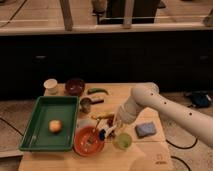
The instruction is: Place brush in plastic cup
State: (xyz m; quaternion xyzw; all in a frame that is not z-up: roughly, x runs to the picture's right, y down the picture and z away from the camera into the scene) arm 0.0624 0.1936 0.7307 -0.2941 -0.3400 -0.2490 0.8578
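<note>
Up front on the wooden table (145, 155): 1 orange bowl (76, 144), utensil lying inside. Just right of it, upright, the plastic cup (122, 142). Between those 2, low over the tabletop, the gripper (109, 131). Clenched or released? Cannot tell. Right at the gripper, the brush (103, 133), pale handle showing, just beside the cup's left side and not inside it. Right of the cup, a blue sponge (145, 130), flat on the wood. Over on the left, a green tray (62, 110) holding 1 round fruit (55, 126). Sweeping in from the right, the white arm (160, 107). Further back, a thin yellow stick (102, 116), then a small metal cup (85, 104). At the far edge, a green pepper (97, 91), a dark bowl (75, 86) and a white cup (50, 86). Behind it all, dark cabinets (150, 55).
</note>
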